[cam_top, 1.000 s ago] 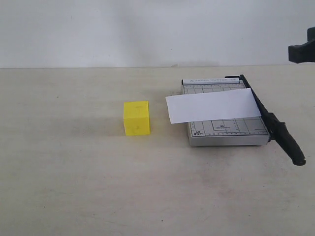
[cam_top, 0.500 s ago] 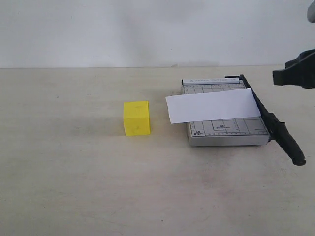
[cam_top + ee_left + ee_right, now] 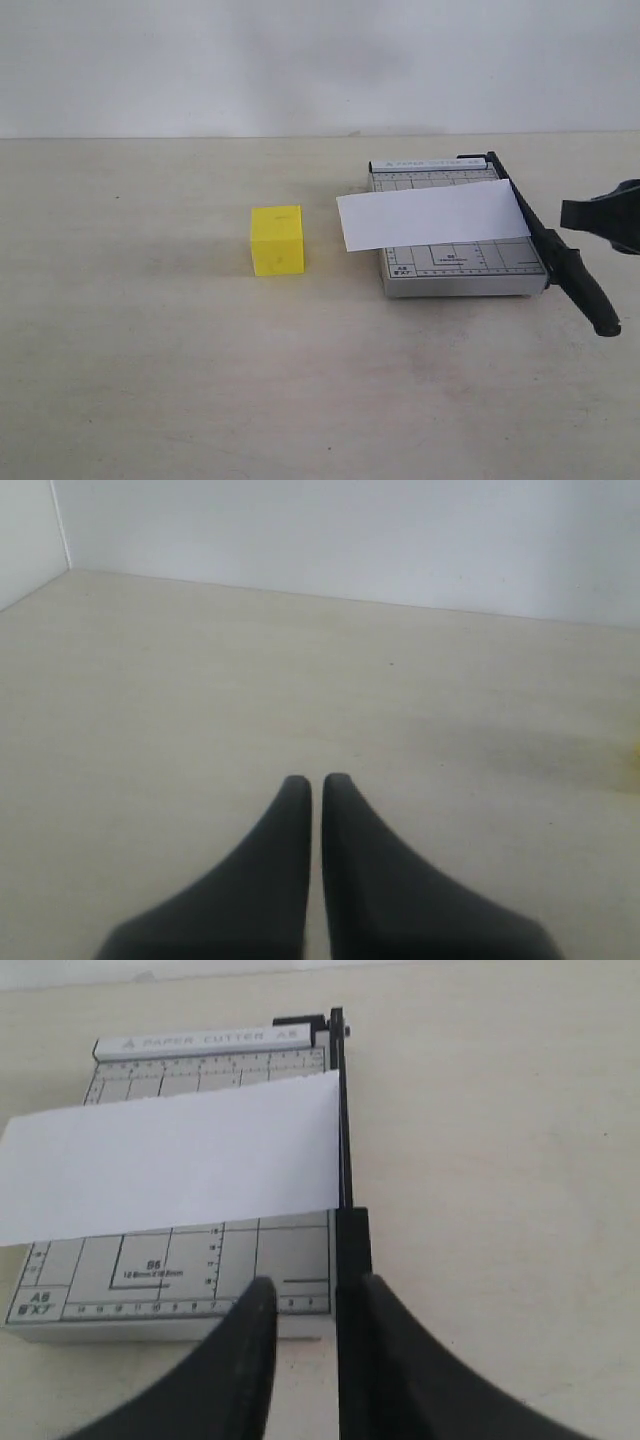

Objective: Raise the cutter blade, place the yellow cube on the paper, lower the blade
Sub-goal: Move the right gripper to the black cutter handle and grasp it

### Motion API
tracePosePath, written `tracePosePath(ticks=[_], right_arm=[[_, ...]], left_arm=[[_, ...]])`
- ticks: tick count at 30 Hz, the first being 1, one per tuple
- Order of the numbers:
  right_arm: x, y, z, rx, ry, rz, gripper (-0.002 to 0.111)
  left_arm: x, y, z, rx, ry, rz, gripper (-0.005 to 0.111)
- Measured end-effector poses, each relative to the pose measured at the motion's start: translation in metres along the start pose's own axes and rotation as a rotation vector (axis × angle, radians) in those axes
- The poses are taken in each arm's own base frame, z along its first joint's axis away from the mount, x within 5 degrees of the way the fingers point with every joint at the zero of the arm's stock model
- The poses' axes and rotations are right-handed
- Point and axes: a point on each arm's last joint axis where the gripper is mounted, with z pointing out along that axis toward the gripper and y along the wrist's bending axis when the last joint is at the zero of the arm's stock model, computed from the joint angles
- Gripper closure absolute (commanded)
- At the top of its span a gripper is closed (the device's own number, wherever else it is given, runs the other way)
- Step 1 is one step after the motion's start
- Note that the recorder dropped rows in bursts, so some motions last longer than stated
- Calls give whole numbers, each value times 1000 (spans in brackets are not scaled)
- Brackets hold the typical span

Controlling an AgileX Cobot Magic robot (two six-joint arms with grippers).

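The yellow cube (image 3: pixel 277 240) stands on the table left of the grey cutter base (image 3: pixel 465 268). The paper (image 3: pixel 432 215) lies across the base, overhanging its left side. The cutter blade (image 3: pixel 545 240) lies flat along the base's right edge, its thick handle (image 3: pixel 592 298) pointing to the front. My right gripper (image 3: pixel 572 215) hovers just right of the blade. In the right wrist view it (image 3: pixel 318 1285) is open, with the handle (image 3: pixel 352 1250) between its fingers, close to one finger. The paper (image 3: pixel 170 1160) and base (image 3: pixel 150 1265) lie ahead. My left gripper (image 3: pixel 311 780) is shut over bare table.
A white wall (image 3: pixel 320 60) rises behind the beige table (image 3: pixel 150 380). In the left wrist view a sliver of yellow shows at the frame's edge (image 3: pixel 635 750).
My right gripper has come down from the upper right and moved left, now level with the blade beside the cutter. The cube, paper and blade have not moved.
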Motion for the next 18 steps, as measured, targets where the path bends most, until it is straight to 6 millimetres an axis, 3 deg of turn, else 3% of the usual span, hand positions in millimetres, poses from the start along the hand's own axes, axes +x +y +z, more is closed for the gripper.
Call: tracePosePath(ticks=[3,4,8,12,15,18], right_arm=[[1,0,0,2,15,-2,35],[2,0,0,4,19,2,32],[10,-1,0,6,37,17,42],[39,-1,-6,1,28,42,54],[60,-1,-14,1,9,10,54],[61,-1,-16,3,-12,-11,52]], left_arm=[[0,0,0,0,0,0,102],[0,0,0,0,0,0,102],[0,0,0,0,0,0,102],[0,0,0,0,0,0,102],[0,0,0,0,0,0,102],[0,0,0,0,0,0,102]])
